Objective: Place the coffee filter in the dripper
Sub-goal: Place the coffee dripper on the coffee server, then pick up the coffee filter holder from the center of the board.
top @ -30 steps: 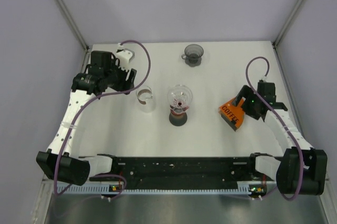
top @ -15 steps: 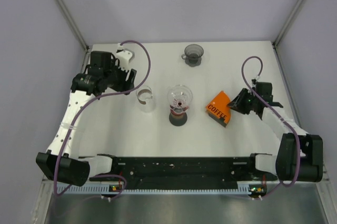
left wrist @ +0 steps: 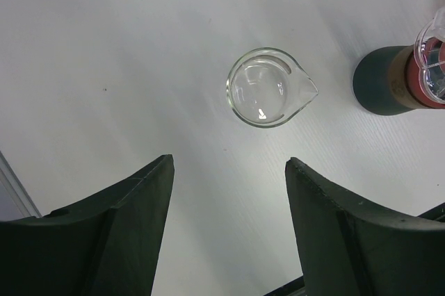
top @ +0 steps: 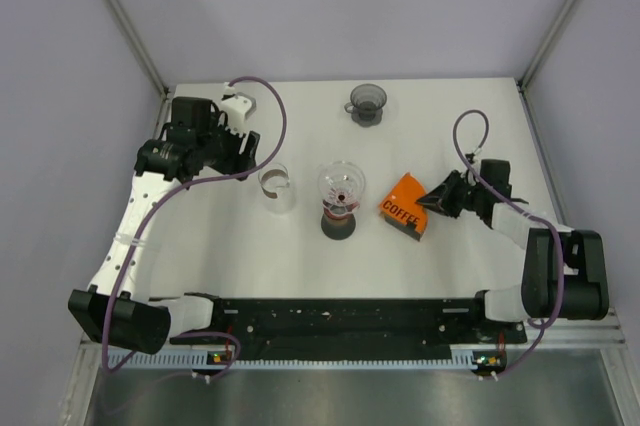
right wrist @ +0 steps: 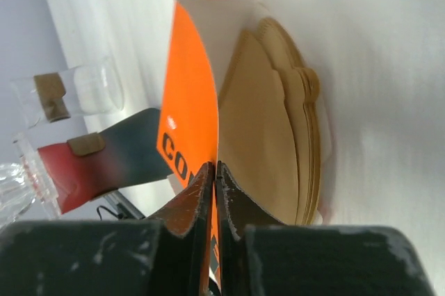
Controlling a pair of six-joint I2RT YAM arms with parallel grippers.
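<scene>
Orange card packet (top: pixel 404 208) marked COFFEE lies on its side on the white table (top: pixel 450 116), just right of the glass funnel (top: pixel 341 184) that stands on a dark and red stand (top: pixel 339 224) at mid-table. The packet's open mouth faces the right arm. In the right wrist view, a stack of brown paper coffee filters (right wrist: pixel 268 136) sits inside it, fanned against the table side. The right gripper (top: pixel 432 201) is low at the packet's mouth, its fingers (right wrist: pixel 191 206) pressed together on the orange wall of the packet, pinching that card. No filter lies between them. The left gripper (top: pixel 245 146) hangs over the left half of the table with its fingers (left wrist: pixel 132 206) spread wide and nothing between them. A small clear glass beaker (left wrist: pixel 268 87) with a pouring lip stands directly below it, just left of the funnel. A smoked grey dripper (top: pixel 367 101) with a side handle stands alone at the far edge, well apart from the packet and both grippers. No filter is in it.
</scene>
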